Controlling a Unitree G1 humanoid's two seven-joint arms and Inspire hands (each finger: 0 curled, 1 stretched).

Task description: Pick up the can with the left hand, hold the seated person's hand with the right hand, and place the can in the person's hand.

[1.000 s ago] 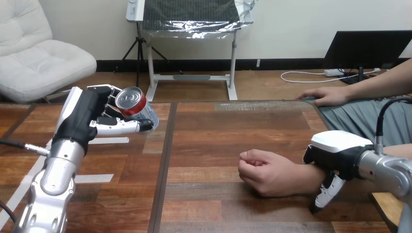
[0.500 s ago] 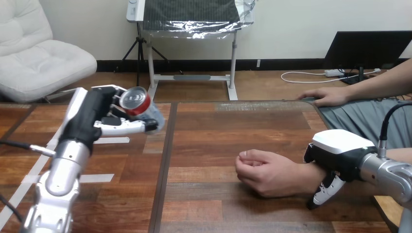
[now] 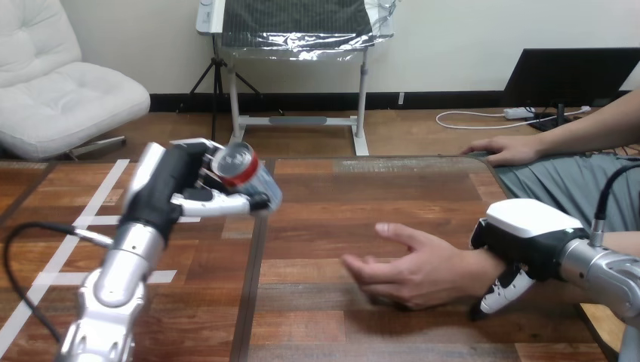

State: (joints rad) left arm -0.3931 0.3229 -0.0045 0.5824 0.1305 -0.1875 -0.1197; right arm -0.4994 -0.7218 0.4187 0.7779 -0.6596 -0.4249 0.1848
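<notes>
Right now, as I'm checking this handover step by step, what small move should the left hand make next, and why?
Probably carry the can toward the view's right, over the person's hand. The left hand grips the can in the air, well left of that hand, which lies open on the table with the right hand curled over its wrist.

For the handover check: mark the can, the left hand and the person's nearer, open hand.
can [image 3: 253,172]: head view, on its side wall just below the red band.
left hand [image 3: 167,188]: head view, on its black back.
person's nearer hand [image 3: 419,265]: head view, on the hand's middle.
</notes>
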